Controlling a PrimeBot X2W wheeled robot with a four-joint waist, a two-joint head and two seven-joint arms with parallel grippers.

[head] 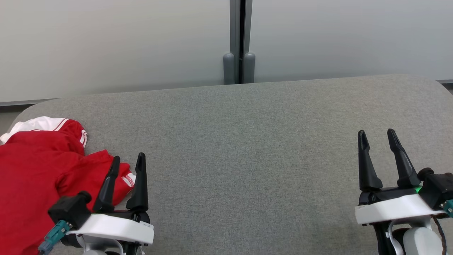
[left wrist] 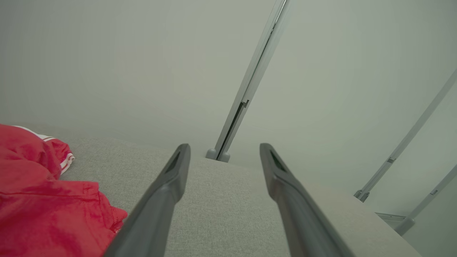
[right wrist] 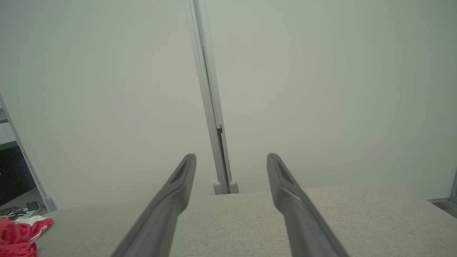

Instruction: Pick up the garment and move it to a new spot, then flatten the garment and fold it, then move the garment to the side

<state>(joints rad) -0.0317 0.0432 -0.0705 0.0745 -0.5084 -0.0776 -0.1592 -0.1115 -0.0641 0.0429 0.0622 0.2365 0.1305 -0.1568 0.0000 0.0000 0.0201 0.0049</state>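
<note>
Two open grippers, one rumpled garment (head: 32,170)

Left gripper (head: 129,156) and right gripper (head: 376,132) hover with fingers parted, holding nothing. Red cloth lies bunched at the grey cushion's (head: 247,141) left edge, just beside the left gripper, probably the easier reach. Bare fabric between the arms leaves spreading room; a wall (head: 106,42) stands behind.

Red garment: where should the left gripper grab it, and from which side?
Likely the cuffed sleeve end, the part of the red garment nearest the left gripper. Come down from above on its right edge: the cloth lies crumpled low on the grey surface, and that end sits almost under the open jaws.
</note>
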